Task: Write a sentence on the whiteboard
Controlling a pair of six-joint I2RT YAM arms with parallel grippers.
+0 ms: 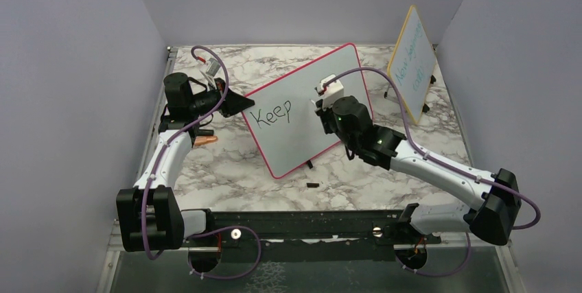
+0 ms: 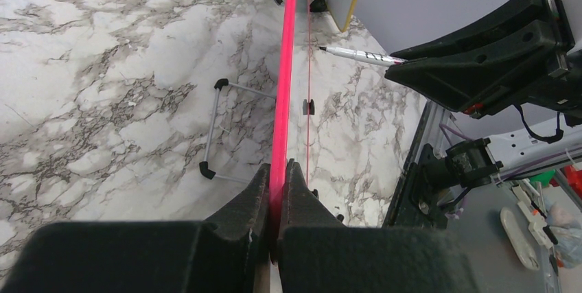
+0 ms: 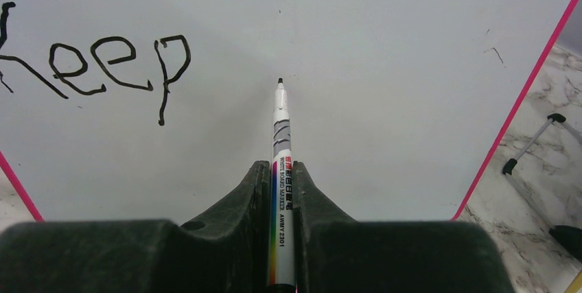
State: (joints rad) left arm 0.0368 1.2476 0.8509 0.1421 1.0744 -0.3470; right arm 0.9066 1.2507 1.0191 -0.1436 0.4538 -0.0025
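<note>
The whiteboard (image 1: 302, 143), pink-framed, stands tilted in the middle of the table. Only the black word "Keep" (image 1: 270, 113) of the sentence shows on it, also seen in the right wrist view as "Keep" (image 3: 110, 70). My left gripper (image 1: 240, 103) is shut on the board's left edge; the pink frame (image 2: 285, 66) runs out from between the left gripper's (image 2: 276, 169) fingers. My right gripper (image 1: 322, 110) is shut on a whiteboard marker (image 3: 281, 169), uncapped. Its black tip (image 3: 280, 81) points at the bare board right of "Keep", at or very near the surface.
A smaller yellow-framed board (image 1: 412, 63) with teal writing stands at the back right. A small black cap (image 1: 313, 185) lies on the marble table in front of the whiteboard. The board's wire stand (image 2: 216, 128) rests behind it. Grey walls close in the table's sides.
</note>
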